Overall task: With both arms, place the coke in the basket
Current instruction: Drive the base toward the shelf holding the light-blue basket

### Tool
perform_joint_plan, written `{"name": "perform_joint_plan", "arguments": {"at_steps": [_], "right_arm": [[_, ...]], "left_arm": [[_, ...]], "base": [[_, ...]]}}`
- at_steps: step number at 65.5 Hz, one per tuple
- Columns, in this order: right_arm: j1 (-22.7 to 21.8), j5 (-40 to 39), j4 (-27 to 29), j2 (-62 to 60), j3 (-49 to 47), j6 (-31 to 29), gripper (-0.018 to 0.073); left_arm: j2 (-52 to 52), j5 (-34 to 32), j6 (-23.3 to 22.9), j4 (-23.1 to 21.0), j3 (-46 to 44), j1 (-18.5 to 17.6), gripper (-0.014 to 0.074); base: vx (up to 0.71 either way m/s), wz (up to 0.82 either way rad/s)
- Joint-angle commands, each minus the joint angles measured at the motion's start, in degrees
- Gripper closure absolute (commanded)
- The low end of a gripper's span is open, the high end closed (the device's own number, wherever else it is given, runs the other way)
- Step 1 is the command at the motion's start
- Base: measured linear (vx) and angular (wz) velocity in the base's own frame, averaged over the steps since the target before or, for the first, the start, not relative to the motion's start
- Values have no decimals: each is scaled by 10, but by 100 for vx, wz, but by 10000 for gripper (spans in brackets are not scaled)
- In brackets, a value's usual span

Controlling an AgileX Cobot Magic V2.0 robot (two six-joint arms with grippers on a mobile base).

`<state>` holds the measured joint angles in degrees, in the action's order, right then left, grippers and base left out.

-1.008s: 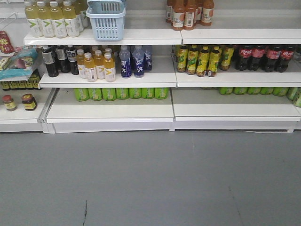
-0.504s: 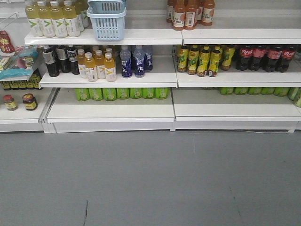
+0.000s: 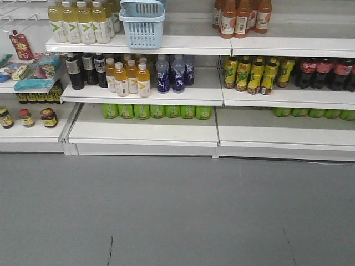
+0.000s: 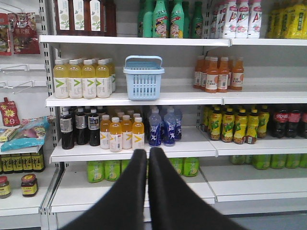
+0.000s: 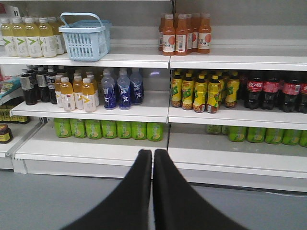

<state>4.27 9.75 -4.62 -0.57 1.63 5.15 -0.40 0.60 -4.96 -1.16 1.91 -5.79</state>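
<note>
At the far left of the front view, small jars (image 3: 26,117) stood on a low side shelf, with bright snack packets (image 3: 34,69) on the ledge above them. Next along, on the upper white shelf (image 3: 188,44), a row of pale yellow bottles (image 3: 77,22) stood just beside the basket (image 3: 142,25). It sat upright on that same shelf with its hoop handle raised (the front view cut the handle off at the top edge, while the left wrist view showed it whole).

One shelf below the basket came dark bottles (image 3: 83,69), then orange-yellow bottles (image 3: 128,77), then blue bottles (image 3: 171,73). A line of green containers (image 3: 157,111) showed beneath that shelf. Further right stood yellow-labelled bottles (image 3: 258,73), with orange-brown bottles (image 3: 241,16) on the shelf above them. The coke bottles (image 3: 324,72), dark with red labels, stood at the far right of the middle shelf. They were well apart from the basket and one level lower. Grey floor (image 3: 177,210) filled the foreground.

In its own wrist view the left gripper (image 4: 147,152) pointed at the shelving below the basket. Its two black fingers were drawn together with only a thin slit between them, and nothing was held. The right gripper (image 5: 152,153) looked the same in its view, pressed nearly together and holding nothing. The coke stood up and to the right of it, and the basket up and to the left
</note>
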Motion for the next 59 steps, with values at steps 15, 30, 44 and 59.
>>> {"name": "perform_joint_plan", "arguments": {"at_steps": [15,30,44,59], "right_arm": [[-3,-39,-6,-11,6,-4,564],[-3,-39,-6,-11,6,-4,564],[-3,-39,-6,-11,6,-4,564],[-3,-39,-6,-11,6,-4,564]], "left_arm": [[-11,-41,-5,-5,-1,-1,603],[-11,-41,-5,-5,-1,-1,603],[-11,-41,-5,-5,-1,-1,603],[-11,-41,-5,-5,-1,-1,603]], "base": [[5,7],[7,6],[10,1],[12,-2]]}}
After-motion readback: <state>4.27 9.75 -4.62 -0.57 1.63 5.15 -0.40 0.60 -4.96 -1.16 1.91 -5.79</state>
